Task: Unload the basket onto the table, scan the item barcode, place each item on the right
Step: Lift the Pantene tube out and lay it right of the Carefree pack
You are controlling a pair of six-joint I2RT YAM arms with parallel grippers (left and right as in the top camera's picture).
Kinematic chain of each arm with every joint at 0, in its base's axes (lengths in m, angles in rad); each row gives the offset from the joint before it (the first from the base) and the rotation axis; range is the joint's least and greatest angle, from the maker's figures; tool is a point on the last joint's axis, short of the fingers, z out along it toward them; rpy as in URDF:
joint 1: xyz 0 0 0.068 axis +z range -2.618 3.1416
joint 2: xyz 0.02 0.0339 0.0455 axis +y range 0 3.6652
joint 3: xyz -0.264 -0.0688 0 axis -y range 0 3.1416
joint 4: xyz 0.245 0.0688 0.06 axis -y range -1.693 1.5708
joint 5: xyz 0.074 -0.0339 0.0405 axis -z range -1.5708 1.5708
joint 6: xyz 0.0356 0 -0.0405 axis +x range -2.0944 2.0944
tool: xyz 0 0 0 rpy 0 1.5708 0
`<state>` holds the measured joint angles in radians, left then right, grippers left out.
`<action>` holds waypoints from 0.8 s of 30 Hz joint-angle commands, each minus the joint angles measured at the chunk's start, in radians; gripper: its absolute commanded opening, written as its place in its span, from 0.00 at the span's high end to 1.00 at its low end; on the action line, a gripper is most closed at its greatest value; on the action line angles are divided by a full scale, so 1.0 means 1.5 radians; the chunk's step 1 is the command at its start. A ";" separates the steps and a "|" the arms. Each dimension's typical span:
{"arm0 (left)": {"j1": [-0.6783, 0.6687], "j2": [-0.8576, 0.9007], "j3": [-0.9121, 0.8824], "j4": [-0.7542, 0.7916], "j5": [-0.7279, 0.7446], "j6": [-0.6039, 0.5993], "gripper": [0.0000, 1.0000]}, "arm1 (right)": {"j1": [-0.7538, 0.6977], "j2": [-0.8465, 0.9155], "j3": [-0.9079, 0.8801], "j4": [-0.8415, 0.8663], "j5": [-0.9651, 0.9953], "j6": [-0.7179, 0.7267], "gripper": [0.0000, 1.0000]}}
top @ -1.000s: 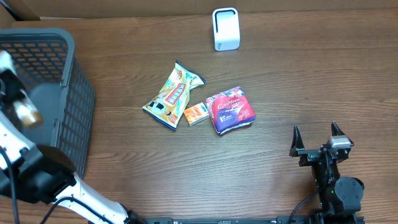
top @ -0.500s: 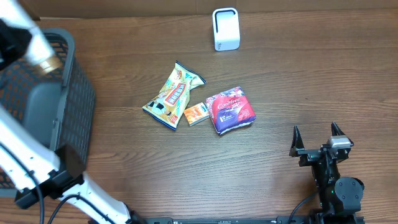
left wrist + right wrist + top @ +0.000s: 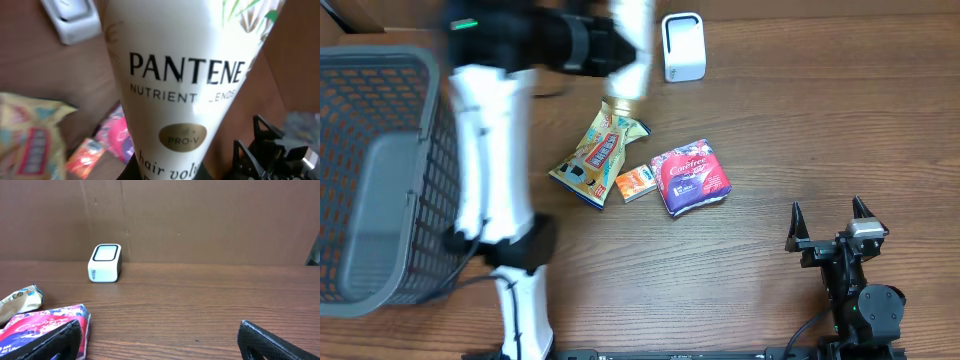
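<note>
Pantene bottle (image 3: pixel 628 50), clamped in left gripper (image 3: pixel 602 47), newly swung from over the basket (image 3: pixel 380 180) to just beside the white scanner (image 3: pixel 682 46), laying on the table judged imminent; right gripper (image 3: pixel 828 225) idle, jaws apart.

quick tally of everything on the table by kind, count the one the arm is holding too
bottles: 1, white Pantene bottle
soft packs: 2, yellow snack bag, purple Carefree pack
small boxes: 1, small orange box
scanners: 1, white barcode scanner
baskets: 1, grey plastic mesh basket
total: 6
</note>
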<state>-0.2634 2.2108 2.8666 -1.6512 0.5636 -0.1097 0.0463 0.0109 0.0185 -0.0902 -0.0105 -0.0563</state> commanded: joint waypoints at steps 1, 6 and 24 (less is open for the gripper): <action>-0.083 0.087 -0.004 0.032 0.001 -0.041 0.96 | -0.002 -0.005 -0.007 0.004 0.006 -0.003 0.00; -0.162 0.194 -0.004 0.078 0.001 -0.099 0.96 | -0.002 -0.005 -0.007 0.004 0.006 -0.003 0.00; -0.284 0.323 -0.012 0.101 -0.191 -0.182 0.88 | -0.002 -0.005 -0.007 0.004 0.006 -0.003 0.00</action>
<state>-0.6750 2.6961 2.8407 -1.5005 0.3634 -0.3595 0.0463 0.0109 0.0185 -0.0906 -0.0105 -0.0566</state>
